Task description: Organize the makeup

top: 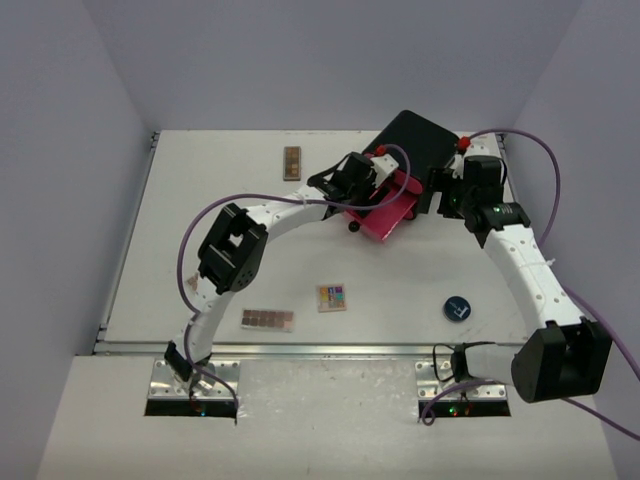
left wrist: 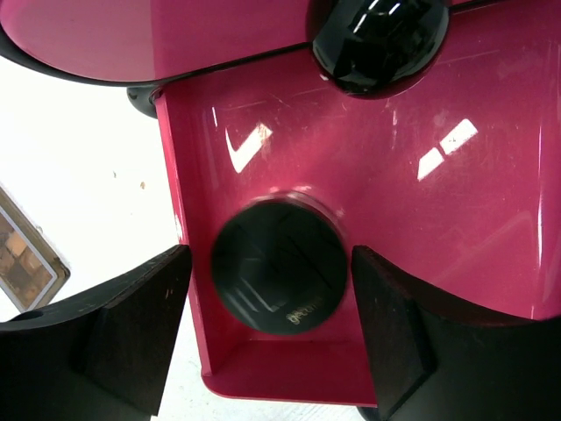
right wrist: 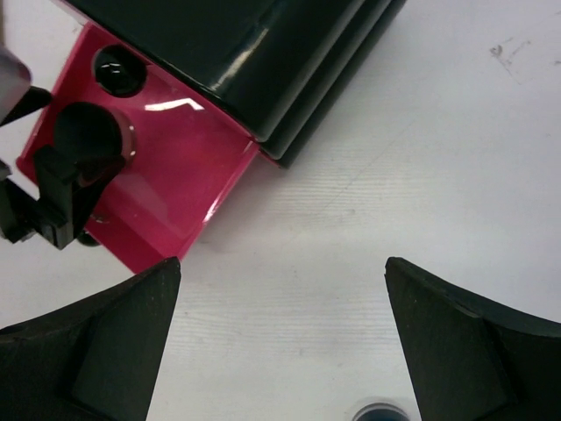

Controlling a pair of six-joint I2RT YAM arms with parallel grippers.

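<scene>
My left gripper (top: 360, 190) (left wrist: 270, 294) is open over the pulled-out pink drawer (left wrist: 421, 228) of the black box (top: 420, 135). A round black compact (left wrist: 279, 274) lies in the drawer between the open fingers, free of them. My right gripper (top: 442, 195) (right wrist: 282, 281) is open and empty above bare table beside the box. Another round black compact (top: 457, 308) lies at the front right; its edge also shows in the right wrist view (right wrist: 379, 410). A multicoloured palette (top: 332, 298) and a brown palette (top: 268, 319) lie near the front. Another brown palette (top: 292, 162) lies at the back. No pencils show.
The drawer's black knob (left wrist: 379, 39) points toward the table's middle. The box's black side (right wrist: 254, 53) stands just behind my right gripper. Grey walls close in the table on three sides. Purple cables loop over both arms.
</scene>
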